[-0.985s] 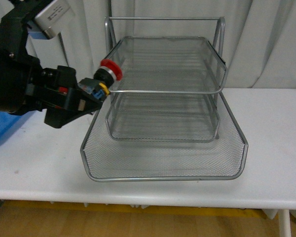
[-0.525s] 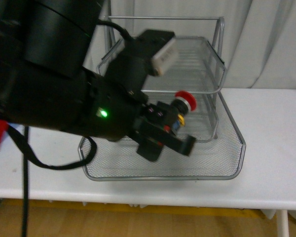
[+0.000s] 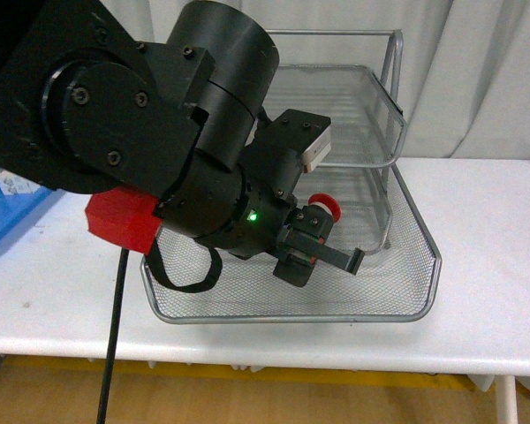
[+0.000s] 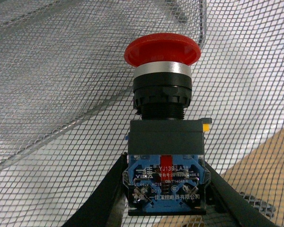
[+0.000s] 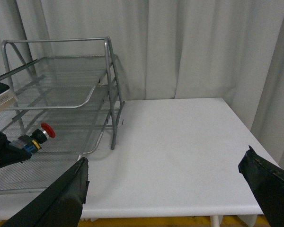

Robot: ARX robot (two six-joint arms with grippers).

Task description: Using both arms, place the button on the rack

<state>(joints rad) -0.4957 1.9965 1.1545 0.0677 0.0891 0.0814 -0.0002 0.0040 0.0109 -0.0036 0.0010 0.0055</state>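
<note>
Left gripper [image 3: 316, 238] clamps the button [image 3: 319, 208] by its body, well above the bottom-tier mesh of the rack [image 3: 421, 291]. Right gripper [image 5: 165, 189] is spread wide, empty, well apart. Placing step, I judge — next I lower, then release gently.

- The front view faces forward over the table [image 3: 495, 265] toward the rack [image 3: 362, 106]; the left arm [image 3: 141, 132] fills much of it, close.
- The left wrist view sits very near the button [image 4: 163, 118].
- The right wrist view looks across the table from well apart, sharing rack and button.
</note>
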